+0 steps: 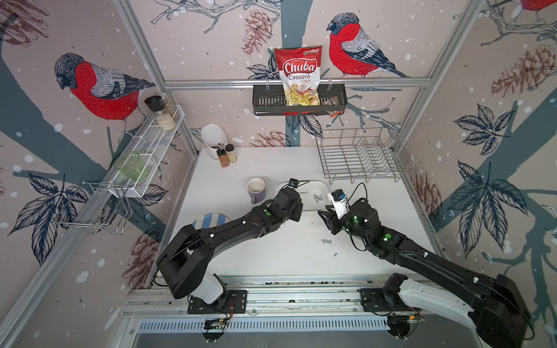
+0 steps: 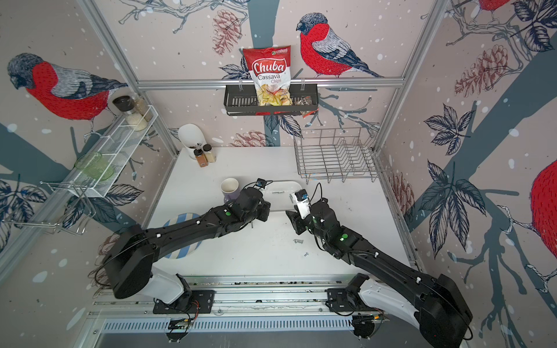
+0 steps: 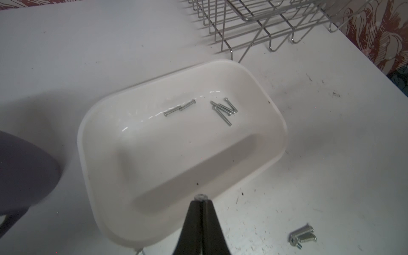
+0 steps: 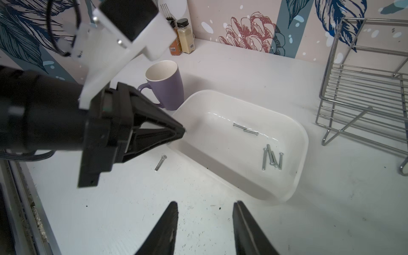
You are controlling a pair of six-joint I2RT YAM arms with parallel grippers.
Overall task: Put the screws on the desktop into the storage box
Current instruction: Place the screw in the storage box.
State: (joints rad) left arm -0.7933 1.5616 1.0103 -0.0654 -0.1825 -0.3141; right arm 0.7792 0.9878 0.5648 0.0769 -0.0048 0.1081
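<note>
- Pinching one screw (image 3: pixel 200 196) with left gripper (image 3: pixel 200 200) tips together, over the storage box (image 3: pixel 176 154) rim.
- Holding right gripper (image 4: pixel 205 203) jaws apart, empty, above the desktop (image 4: pixel 132 209).
- Resting in the box: several screws (image 3: pixel 220 113); loose screws (image 3: pixel 303 238) lying near it.

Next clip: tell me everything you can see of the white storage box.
The storage box is a shallow white tub, plastic by its glossy look, rectangular with rounded corners and a thick rim. It sits flat and upright on the desktop, close beside the purple mug and in front of the wire rack. Inside lie screws, about six: two end to end along a long wall, the rest bunched near one short end. The shut left claw hovers at its near rim; whether they touch cannot be told.
</note>
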